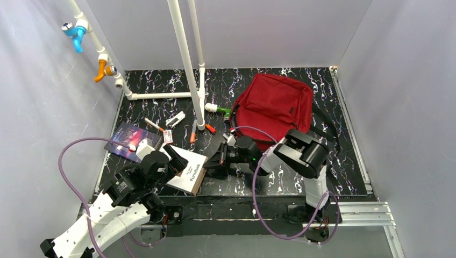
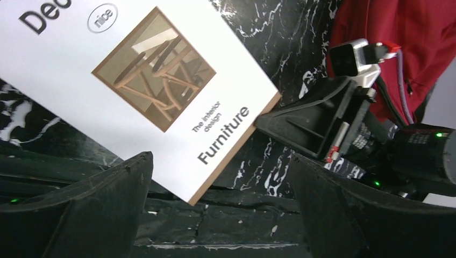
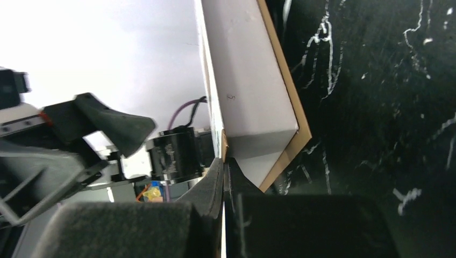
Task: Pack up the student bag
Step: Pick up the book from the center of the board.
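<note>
Plainly, one student bag (image 1: 274, 107), one white book (image 1: 189, 171).

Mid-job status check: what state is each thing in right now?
student bag, lying flat, zip state unclear.
Furniture book, on the table, corner pinched.
right pincer, shut on the Furniture book's corner.
left pincer, open above the Furniture book.
purple book, closed, lying flat, untouched.

Even bright light, blurred foregrounds
</note>
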`<move>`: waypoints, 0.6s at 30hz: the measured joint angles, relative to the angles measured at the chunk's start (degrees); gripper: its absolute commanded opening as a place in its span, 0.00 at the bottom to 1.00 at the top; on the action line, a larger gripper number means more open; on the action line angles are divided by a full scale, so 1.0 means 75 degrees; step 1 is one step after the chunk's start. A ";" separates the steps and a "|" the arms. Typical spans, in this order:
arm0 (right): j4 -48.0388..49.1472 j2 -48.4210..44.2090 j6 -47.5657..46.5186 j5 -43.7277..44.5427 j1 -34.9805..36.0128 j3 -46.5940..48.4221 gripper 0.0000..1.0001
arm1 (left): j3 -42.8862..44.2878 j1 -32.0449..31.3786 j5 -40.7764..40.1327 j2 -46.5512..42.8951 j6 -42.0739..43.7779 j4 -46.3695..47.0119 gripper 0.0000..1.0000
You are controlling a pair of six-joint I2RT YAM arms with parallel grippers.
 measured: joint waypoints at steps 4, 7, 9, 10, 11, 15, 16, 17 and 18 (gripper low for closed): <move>-0.0111 -0.0927 0.0000 -0.0087 -0.0370 -0.0530 0.01 | -0.0408 0.0000 0.0385 -0.0175 -0.0254 0.0516 0.98; -0.0277 -0.1754 0.0035 -0.0029 -0.0618 -0.1072 0.01 | -0.0839 0.0000 0.0688 -0.0312 -0.0402 0.0997 0.98; -0.0580 -0.2328 0.0052 0.0105 -0.0740 -0.1396 0.01 | -0.1067 0.0000 0.0889 -0.0321 -0.0542 0.1265 0.98; -0.0720 -0.2559 0.0052 0.0163 -0.0766 -0.1521 0.01 | -0.1134 0.0000 0.0956 -0.0321 -0.0606 0.1349 0.98; -0.0880 -0.2809 0.0076 0.0256 -0.0810 -0.1649 0.01 | -0.1198 0.0000 0.1035 -0.0318 -0.0688 0.1437 0.98; -0.1370 -0.3573 0.0230 0.0533 -0.0973 -0.2040 0.01 | -0.1419 0.0000 0.1244 -0.0335 -0.1052 0.1746 0.98; -0.1443 -0.3719 0.0274 0.0603 -0.1029 -0.2122 0.01 | -0.1521 0.0000 0.1297 -0.0367 -0.1172 0.1845 0.98; -0.1547 -0.3841 0.0329 0.0673 -0.1081 -0.2168 0.01 | -0.1652 0.0000 0.1349 -0.0425 -0.1294 0.1970 0.98; -0.1629 -0.3934 0.0370 0.0723 -0.1116 -0.2194 0.01 | -0.1868 0.0000 0.1434 -0.0533 -0.1463 0.2168 0.98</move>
